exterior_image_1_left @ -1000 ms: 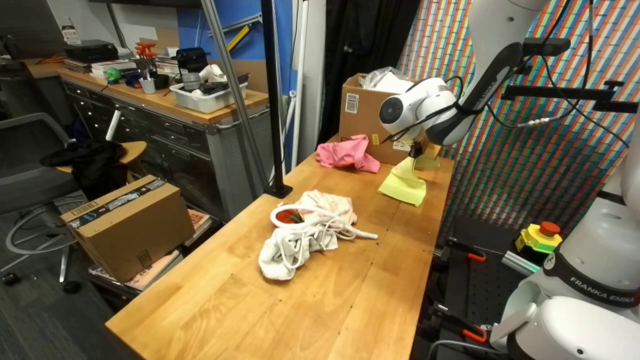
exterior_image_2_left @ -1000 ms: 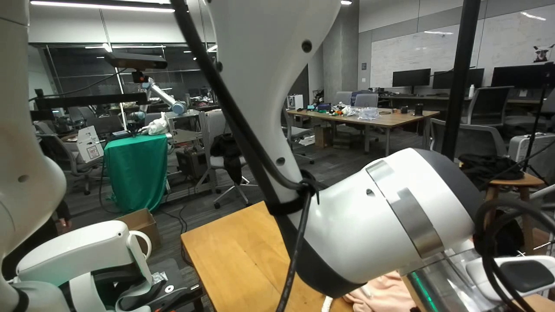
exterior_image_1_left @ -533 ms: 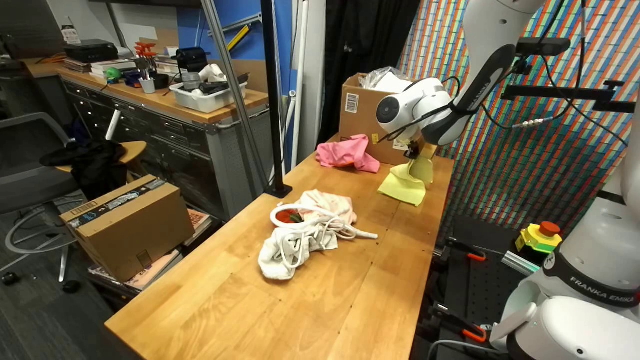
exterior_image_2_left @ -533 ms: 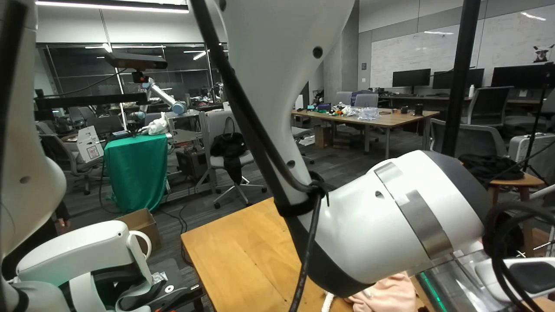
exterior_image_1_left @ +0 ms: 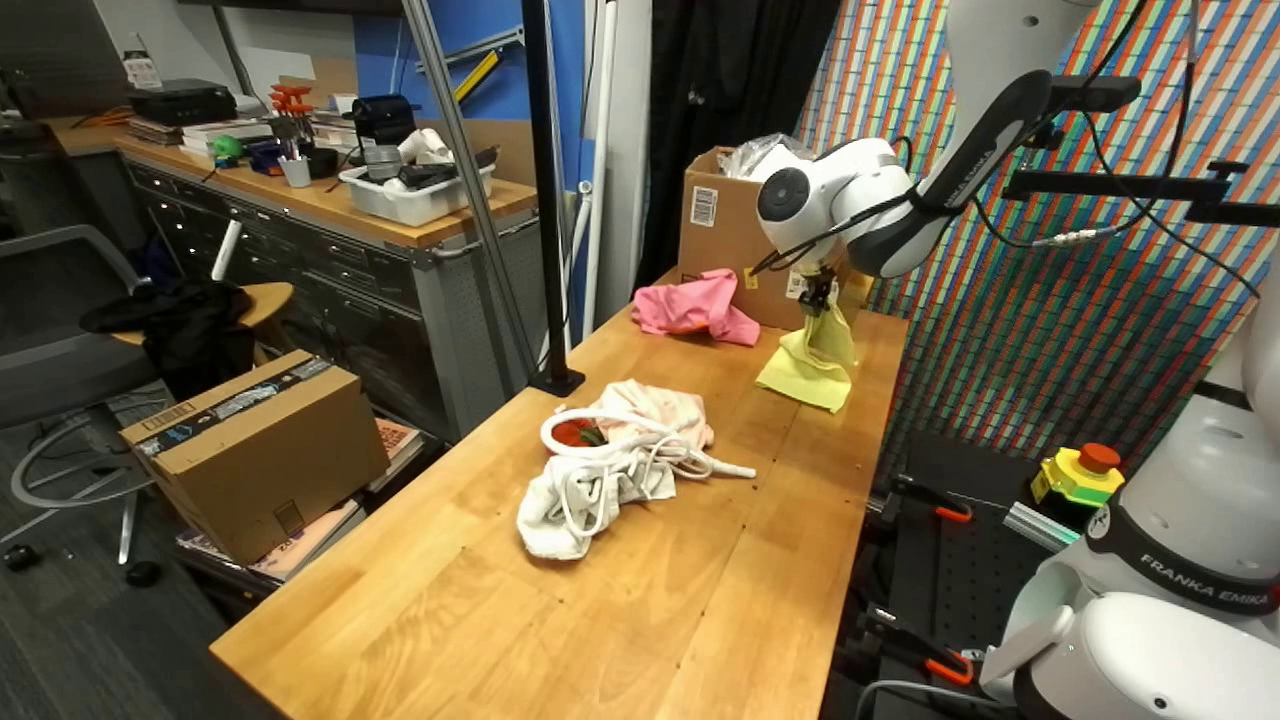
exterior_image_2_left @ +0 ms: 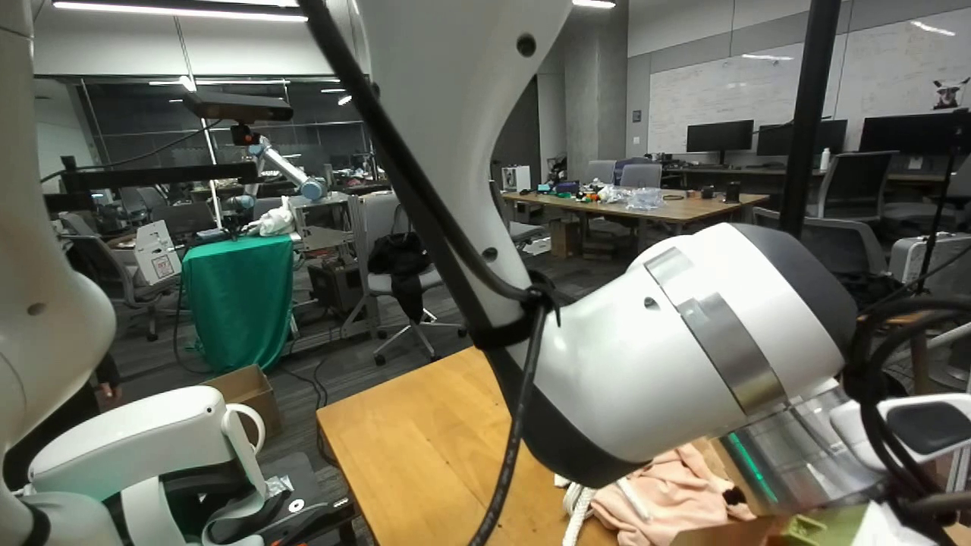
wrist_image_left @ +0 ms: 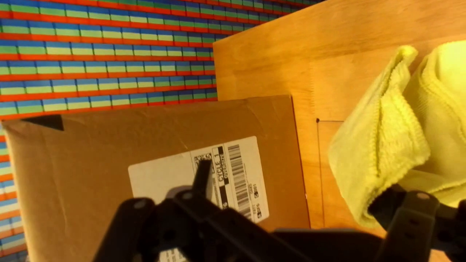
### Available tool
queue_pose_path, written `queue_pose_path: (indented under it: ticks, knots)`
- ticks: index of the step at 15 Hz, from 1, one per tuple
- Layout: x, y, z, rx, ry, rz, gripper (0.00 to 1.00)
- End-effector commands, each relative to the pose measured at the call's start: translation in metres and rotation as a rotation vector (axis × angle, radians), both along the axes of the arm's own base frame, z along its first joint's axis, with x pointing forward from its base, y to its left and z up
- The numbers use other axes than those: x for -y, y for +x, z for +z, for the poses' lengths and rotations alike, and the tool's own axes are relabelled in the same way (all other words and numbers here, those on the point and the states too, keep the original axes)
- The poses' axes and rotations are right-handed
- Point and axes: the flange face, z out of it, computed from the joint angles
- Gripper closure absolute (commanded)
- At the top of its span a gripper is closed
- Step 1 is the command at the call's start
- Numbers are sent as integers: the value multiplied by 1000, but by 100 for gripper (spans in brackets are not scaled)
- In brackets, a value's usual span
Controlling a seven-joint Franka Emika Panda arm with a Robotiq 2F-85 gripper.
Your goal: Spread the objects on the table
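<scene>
I'm reading CYCLE 1 and OVERSIZE beside a barcode (wrist_image_left: 239, 182) on the label (wrist_image_left: 160, 176) of the box (wrist_image_left: 94, 156) at a short edge of the bench (exterior_image_1_left: 640, 640), and there's FRANKA EMIKA on the black band (exterior_image_1_left: 1195, 575) low on my arm (exterior_image_1_left: 1200, 480).

An exterior view shows the counter (exterior_image_1_left: 600, 620) bright, floor (exterior_image_1_left: 80, 640) past its near corner dim; the wrist view blurs the claw (wrist_image_left: 290, 187).
</scene>
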Motion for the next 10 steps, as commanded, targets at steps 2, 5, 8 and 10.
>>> queue_pose_path:
  ticks: [2, 5, 8, 10]
  knots:
    - [-32, -9, 45, -2, 133, 167, 0]
    - [-52, -10, 65, -14, 200, 245, 0]
    - [-78, -5, 77, -37, 267, 331, 0]
    - [-103, 1, 78, -50, 313, 419, 0]
